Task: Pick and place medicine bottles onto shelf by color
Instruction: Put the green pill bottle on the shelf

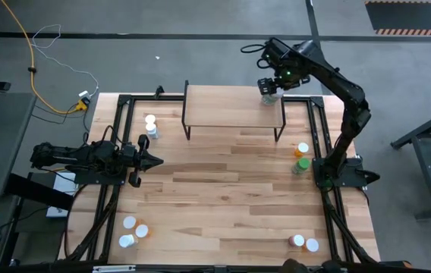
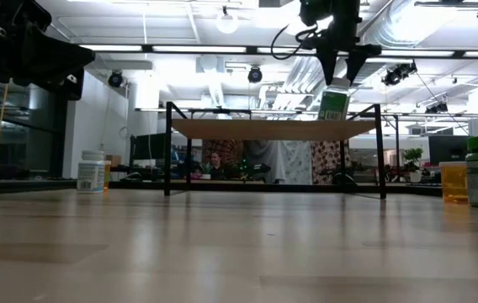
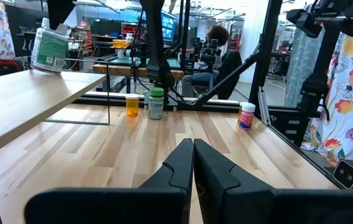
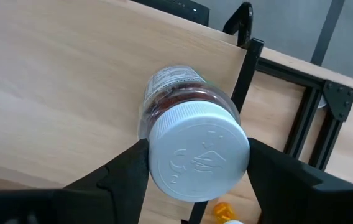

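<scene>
My right gripper (image 1: 268,85) is above the right end of the light-wood shelf (image 1: 223,106), shut on a clear bottle (image 4: 183,99) that has a white cap, a green label and reddish contents. The bottle tilts (image 2: 333,103), its base at the shelf board (image 2: 256,129); whether the base touches the board I cannot tell. My left gripper (image 1: 151,159) is shut and holds nothing, hovering near the table's left side; its fingers (image 3: 193,163) point across the table. The left wrist view shows the tilted bottle (image 3: 49,45) over the shelf. My right gripper holds the bottle by its white cap (image 4: 198,152), pinched between the two fingers (image 4: 130,168), one on each side of the cap. The fingers come from above, pointing down. The bottle hangs below them, tilted, with its base at the shelf top.
A white bottle (image 1: 151,125) stands left of the shelf. An orange bottle (image 1: 302,150) and a green bottle (image 1: 300,166) stand near the right rail. Three bottles (image 1: 132,231) sit at the near left, two (image 1: 304,243) at the near right. The table's middle is bare wood.
</scene>
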